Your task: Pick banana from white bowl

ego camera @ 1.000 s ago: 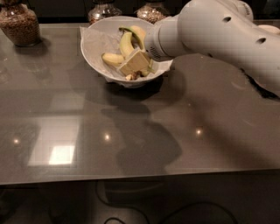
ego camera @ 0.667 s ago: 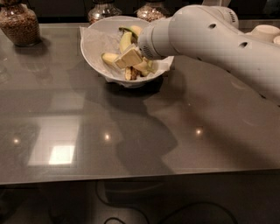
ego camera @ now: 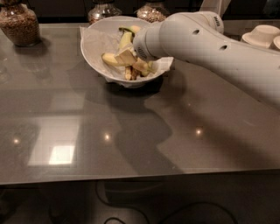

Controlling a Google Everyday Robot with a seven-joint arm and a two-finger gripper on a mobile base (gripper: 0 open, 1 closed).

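**Grey table, one bowl, arm reaching in from the right**

Table (ego camera: 131, 144): grey, glossy top; lamp glints scattered across it, and a bright square glare (ego camera: 61, 154) toward the near left corner.

Bowl (ego camera: 98, 65): white, wide, round with sloping sides; stands near the far edge, a little left of the middle; lined with crumpled white paper (ego camera: 94, 41) that laps over the rim on the left and right.

Banana (ego camera: 124, 41): yellow, greenish toward its dark stem; lies inside the bowl on the paper; the stem end points to the far edge, and the pale yellow part runs toward the bowl's left side; partly hidden by the gripper.

Gripper (ego camera: 131, 63): beige; down inside the bowl, right against the banana, on its near and right side; from where I stand I cannot tell how wide it is set, nor whether it has hold of the fruit.

Arm (ego camera: 210, 43): white, thick, with small dark holes; comes in from the right edge and crosses above the table to the bowl, covering the bowl's right rim; casts a broad shadow on the table in front of the bowl.

Left jar (ego camera: 17, 24): glass, full of brown grains; far left corner.

Two jars (ego camera: 99, 9): glass; side by side at the far edge, just behind the bowl.

Cups (ego camera: 264, 34): beige; far right corner, well apart from the bowl.
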